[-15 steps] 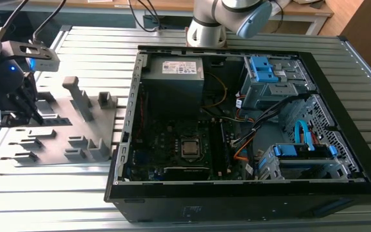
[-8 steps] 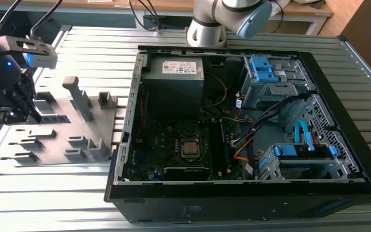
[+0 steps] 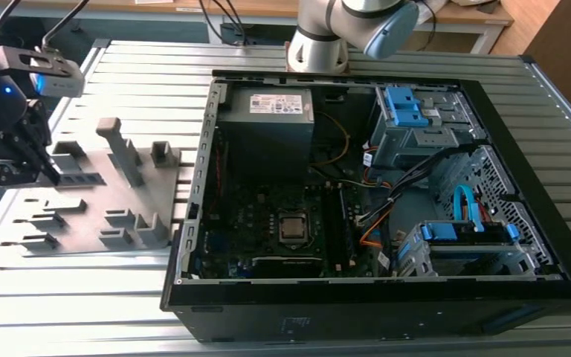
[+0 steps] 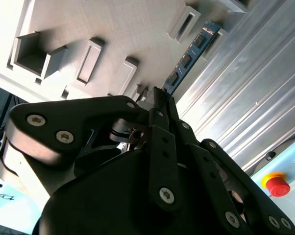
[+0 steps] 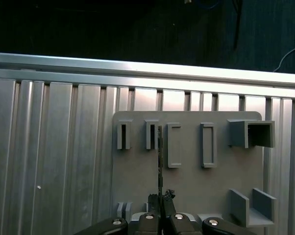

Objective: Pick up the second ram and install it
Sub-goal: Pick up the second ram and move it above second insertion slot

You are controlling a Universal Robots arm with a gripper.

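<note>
Exterior view first: the claw is way over at the exterior view's left, up above the grey tray that sits on the ribbed metal desk. The ram stick is right at the claw tips, just above the tray surface. The open computer case lies well apart from it, towards the exterior view's right, with the motherboard showing inside. I can't make out from here what's in the memory slots.

Second wrist view: this one's the clearest. The claw is pinched down narrow on one end of the ram stick, and you can see the row of black chips running away from the tips, along the edge of the tray. There's a red button off in the corner.

First wrist view: the ram stick is edge-on, a thin dark line coming straight out of the claw, lined up beside the tray's upright blocks. It's lifted clear, not touching the tray.

So I'd say we're early: the grab looks done, the carry over to the case and the install aren't.
</note>
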